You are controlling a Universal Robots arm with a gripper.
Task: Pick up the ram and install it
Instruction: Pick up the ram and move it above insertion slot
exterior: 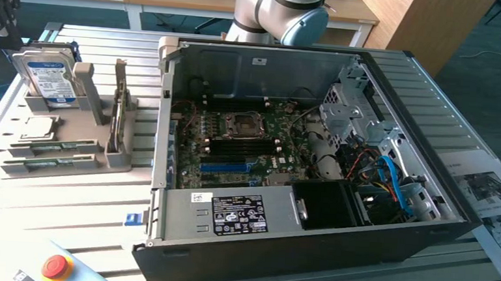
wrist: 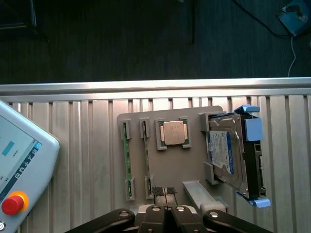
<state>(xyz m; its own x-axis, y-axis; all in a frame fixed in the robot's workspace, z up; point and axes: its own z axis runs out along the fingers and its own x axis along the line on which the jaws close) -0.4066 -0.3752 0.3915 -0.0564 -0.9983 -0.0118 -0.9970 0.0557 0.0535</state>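
Here we go, looking straight down from the wrist: the jaws are pressed together, dark fingertips (wrist: 158, 191) meeting pad to pad, and nothing is pinched between them. They hang over the near edge of a grey holder (wrist: 160, 165) that lies flat on the ribbed metal tabletop (wrist: 87, 145).

The ram (wrist: 146, 155) is right there, just beside the jaws. It is a thin green stick seated on edge in the holder, clipped at both ends, with its near end closest to the fingertips. A second stick (wrist: 128, 158) lies parallel to it, one slot farther from the jaws. Neither one has been lifted.

Beyond the jaws, across the holder, sits a square processor chip (wrist: 173, 132) in its own frame. Off to the other side of the jaws from the sticks, a hard drive (wrist: 226, 155) with a blue-and-white label stands in a bracket. Well apart from the jaws, past both sticks, a teach pendant (wrist: 19, 160) rests on the tabletop with its red stop button (wrist: 12, 204) showing.

Over in the exterior view, the open computer case (exterior: 314, 249) lies on its side next to the holder, motherboard (exterior: 250, 140) exposed, blue slot (exterior: 227, 167) visible. The arm (exterior: 293, 16) shows behind the case.
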